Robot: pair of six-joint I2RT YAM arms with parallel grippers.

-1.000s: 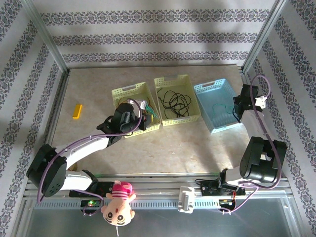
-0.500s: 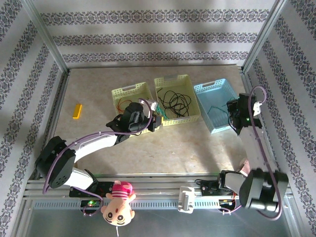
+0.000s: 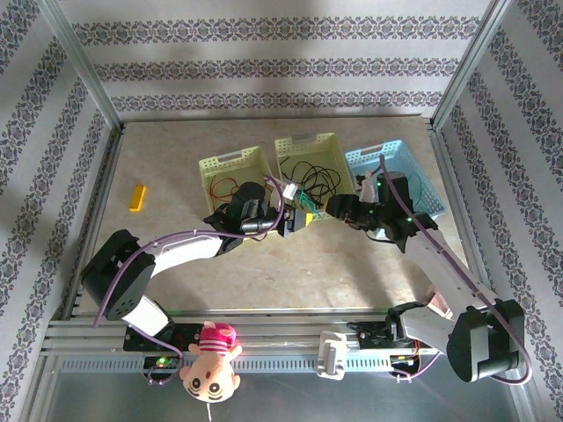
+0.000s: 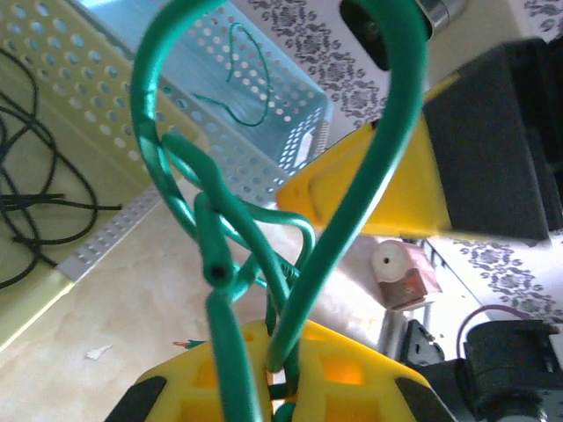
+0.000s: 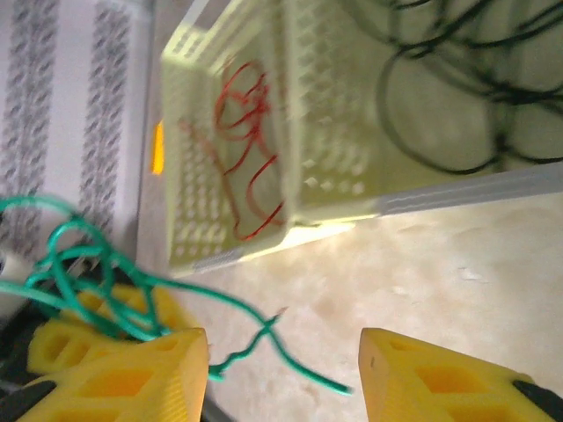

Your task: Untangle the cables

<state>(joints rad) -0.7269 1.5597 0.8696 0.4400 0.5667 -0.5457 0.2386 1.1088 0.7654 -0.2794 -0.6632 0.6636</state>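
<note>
Over the desk [image 3: 352, 264], left claw [image 3: 302, 220]: clamped on the green cable [image 4: 233, 352] tangle.
Right claw [image 5: 281, 352]: jaws apart, loose end between them.
Next: I'd close there, pull apart gently.

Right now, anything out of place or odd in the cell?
Nothing spilled or broken. Two strays: a yellow block lies alone at the table's left, away from the baskets, and a plush doll sits on the near rail. The left gripper holds a green cable tangle in front of the baskets.
</note>
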